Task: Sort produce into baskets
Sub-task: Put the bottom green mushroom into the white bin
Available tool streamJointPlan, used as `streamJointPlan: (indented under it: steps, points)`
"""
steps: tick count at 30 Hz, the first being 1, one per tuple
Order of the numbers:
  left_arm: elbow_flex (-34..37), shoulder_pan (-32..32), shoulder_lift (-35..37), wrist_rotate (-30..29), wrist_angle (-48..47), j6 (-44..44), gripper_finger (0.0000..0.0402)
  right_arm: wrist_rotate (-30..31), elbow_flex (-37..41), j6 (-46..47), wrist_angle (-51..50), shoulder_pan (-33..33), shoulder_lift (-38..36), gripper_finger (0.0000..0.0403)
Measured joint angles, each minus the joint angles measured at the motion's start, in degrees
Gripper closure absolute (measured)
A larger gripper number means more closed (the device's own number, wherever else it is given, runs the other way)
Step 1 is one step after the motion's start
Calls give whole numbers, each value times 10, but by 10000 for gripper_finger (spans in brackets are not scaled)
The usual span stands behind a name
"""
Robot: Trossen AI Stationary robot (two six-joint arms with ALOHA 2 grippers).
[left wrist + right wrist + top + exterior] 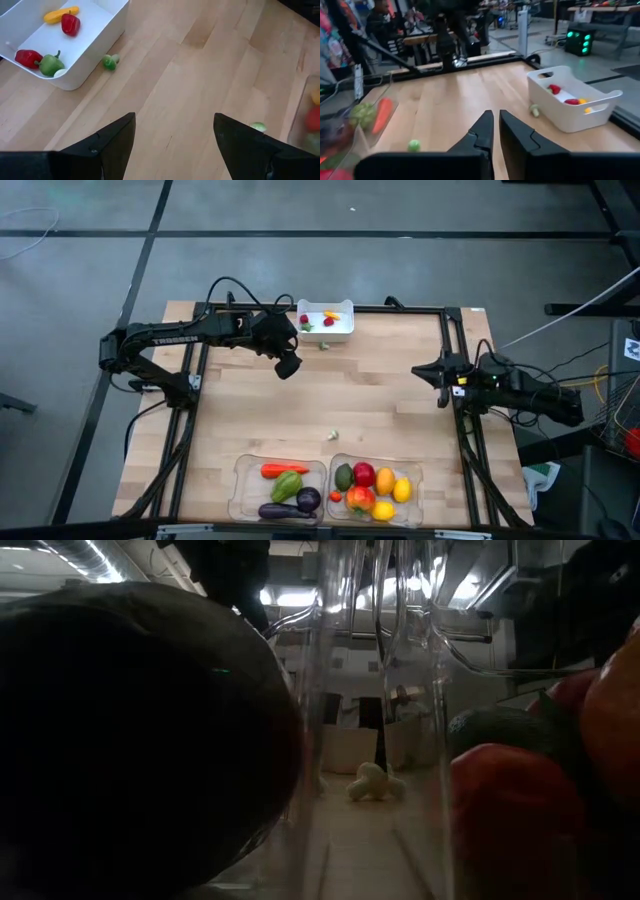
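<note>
Two clear baskets stand at the near edge. The left basket (240, 480) holds an orange carrot (283, 470), a green pepper and a purple eggplant. The right basket (415, 480) holds a red apple (364, 474), lemons and other fruit. A white bin (340, 334) at the far edge holds tiny red, green and yellow pieces. A small green piece (110, 61) lies on the table beside the bin. A pale piece (333, 436) lies mid-table. My left gripper (175, 140) hangs open above the table near the bin. My right gripper (496, 125) is shut and empty at the right edge.
A black frame runs along the table's left, far and right edges (455, 340). Bare wood lies between the bin and the baskets. In the low view the basket walls (320, 740) and dark produce fill the foreground. People and benches stand beyond the table's left side.
</note>
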State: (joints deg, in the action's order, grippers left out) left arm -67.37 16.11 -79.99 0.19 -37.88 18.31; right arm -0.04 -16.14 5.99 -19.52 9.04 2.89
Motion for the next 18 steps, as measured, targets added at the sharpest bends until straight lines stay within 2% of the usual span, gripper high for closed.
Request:
streamJointPlan:
  steps: [5,9,14,18]
  points:
    - [0,0,0,0,1,48,137,29,0,-1,-5,0,-19,370]
    - [0,-1,-3,0,24,73,137,29,0,-1,-5,0,-21,370]
    - [0,-9,-15,-12,45,83,137,12,12,0,12,0,-21,370]
    - [0,-19,-40,4,45,89,137,-1,49,15,55,0,-26,370]
